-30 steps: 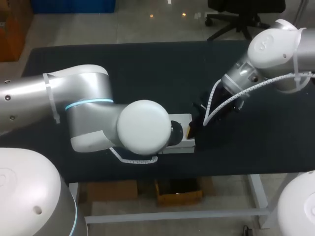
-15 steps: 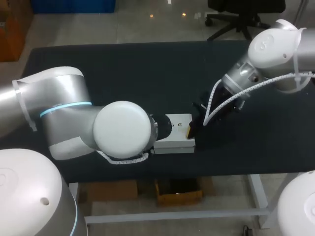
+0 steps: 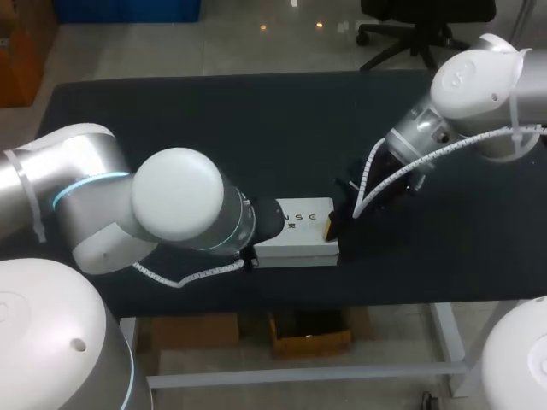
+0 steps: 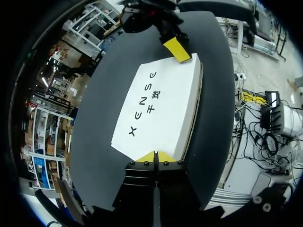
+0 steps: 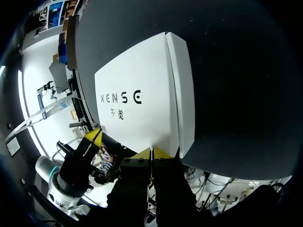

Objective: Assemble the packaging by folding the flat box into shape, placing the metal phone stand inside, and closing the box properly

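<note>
A white closed box (image 3: 301, 243) with dark lettering lies flat near the table's front edge. My left gripper (image 3: 280, 219) is at the box's left end; in its wrist view its yellow tips (image 4: 155, 157) are pressed together, shut, at the near edge of the box's top (image 4: 158, 101). My right gripper (image 3: 330, 225) is at the box's right end, also shut, its tips (image 5: 150, 152) resting on the edge of the box (image 5: 142, 101). Each wrist view shows the other arm's yellow tip at the box's far end. The metal phone stand is not in sight.
The dark table top (image 3: 256, 128) stretches behind and to both sides of the box. My left arm's large elbow (image 3: 175, 201) hangs over the table's front left part. The table's front edge runs just below the box.
My left arm has drawn back to the left, uncovering more of the box's top, and its gripper has gone from open to shut. The right arm and the box have kept still.
</note>
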Action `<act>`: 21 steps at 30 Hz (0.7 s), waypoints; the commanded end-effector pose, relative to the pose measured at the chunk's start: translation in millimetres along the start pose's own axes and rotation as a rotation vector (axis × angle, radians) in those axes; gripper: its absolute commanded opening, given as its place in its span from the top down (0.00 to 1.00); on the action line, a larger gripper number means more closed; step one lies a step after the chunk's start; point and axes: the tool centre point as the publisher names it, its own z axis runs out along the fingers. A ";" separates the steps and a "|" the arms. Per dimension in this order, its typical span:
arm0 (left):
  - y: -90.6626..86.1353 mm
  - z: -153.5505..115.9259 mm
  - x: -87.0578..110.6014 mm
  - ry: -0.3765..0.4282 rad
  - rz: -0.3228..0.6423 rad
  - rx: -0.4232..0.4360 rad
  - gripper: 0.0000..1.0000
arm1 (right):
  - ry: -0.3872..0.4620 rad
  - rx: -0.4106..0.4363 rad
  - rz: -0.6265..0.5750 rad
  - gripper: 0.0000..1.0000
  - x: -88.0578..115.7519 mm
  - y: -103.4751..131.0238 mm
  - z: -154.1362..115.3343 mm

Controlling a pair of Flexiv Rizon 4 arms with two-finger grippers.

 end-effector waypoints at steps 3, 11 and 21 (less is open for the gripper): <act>-0.3 2.7 2.5 0.004 -0.002 0.002 1.00 | 0.002 0.003 0.004 1.00 -2.1 1.1 0.5; 3.3 7.5 6.4 0.012 -0.006 -0.002 1.00 | 0.002 0.006 0.010 1.00 -3.8 1.9 2.3; 7.4 13.8 12.1 0.021 -0.019 -0.003 1.00 | 0.011 0.019 0.029 1.00 -10.3 4.1 8.7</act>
